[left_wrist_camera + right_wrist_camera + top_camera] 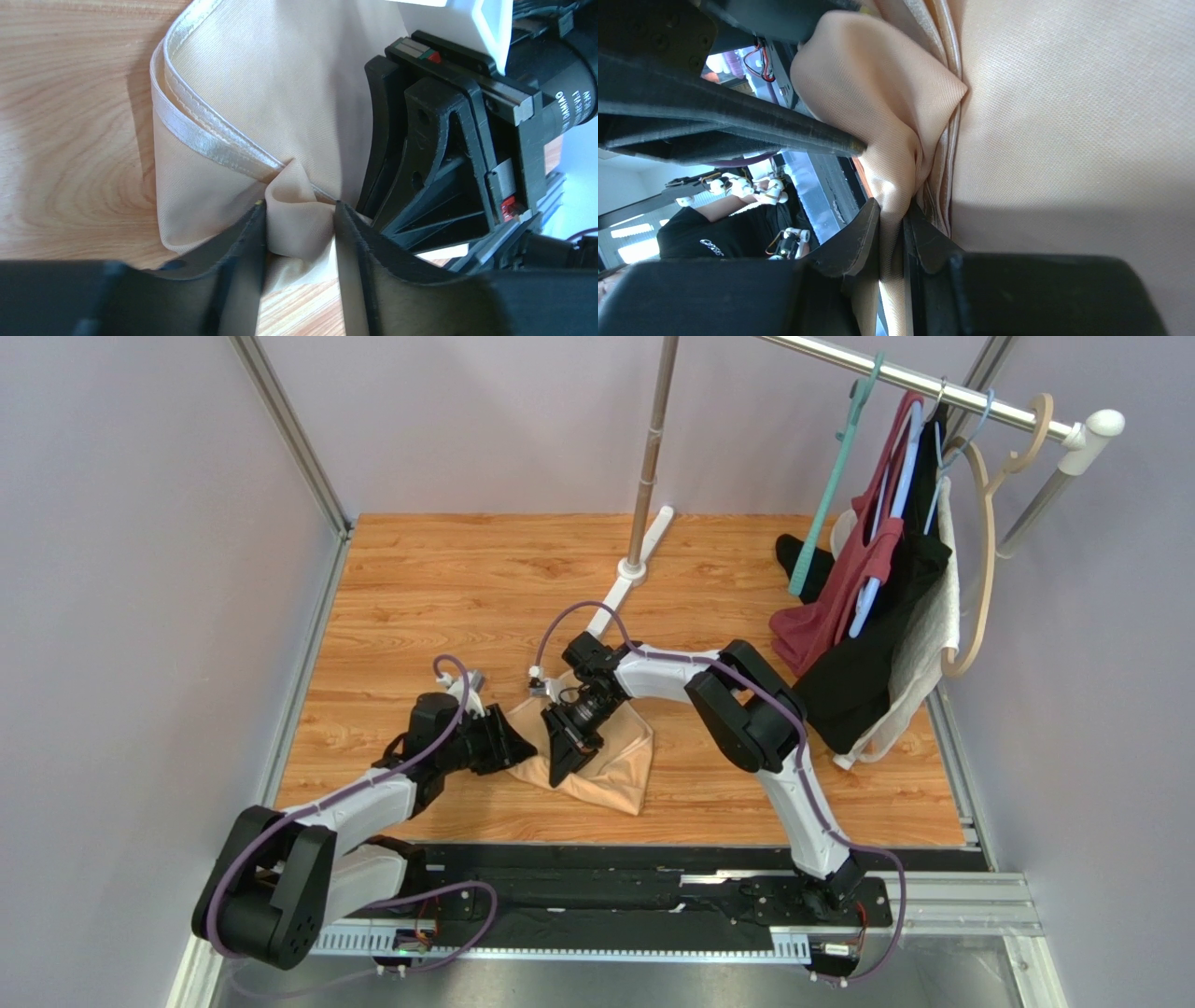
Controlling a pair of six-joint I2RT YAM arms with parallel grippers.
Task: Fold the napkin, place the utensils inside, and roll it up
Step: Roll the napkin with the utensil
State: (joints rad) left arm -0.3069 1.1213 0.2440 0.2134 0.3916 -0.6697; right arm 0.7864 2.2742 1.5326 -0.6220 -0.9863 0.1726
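Observation:
The peach-tan napkin (pixel 624 756) lies folded and bunched on the wooden table, near the front middle. My right gripper (pixel 564 763) is over its left edge, shut on a raised fold of the napkin (pixel 1074 126); in the right wrist view the jaws (pixel 892 206) pinch the cloth flat. My left gripper (pixel 525 748) is at the napkin's left edge, right beside the right gripper. Its jaws (pixel 300 206) stand apart around a loose puffed fold of the napkin (pixel 295 84), not pinching it. The spoon is not in view.
A metal pole with a long white foot (pixel 631 567) stands behind the napkin. Dark red, black and white garments on hangers (pixel 877 616) hang at the right. The black mounting rail (pixel 631 896) runs along the table's near edge. Walls close in left and right.

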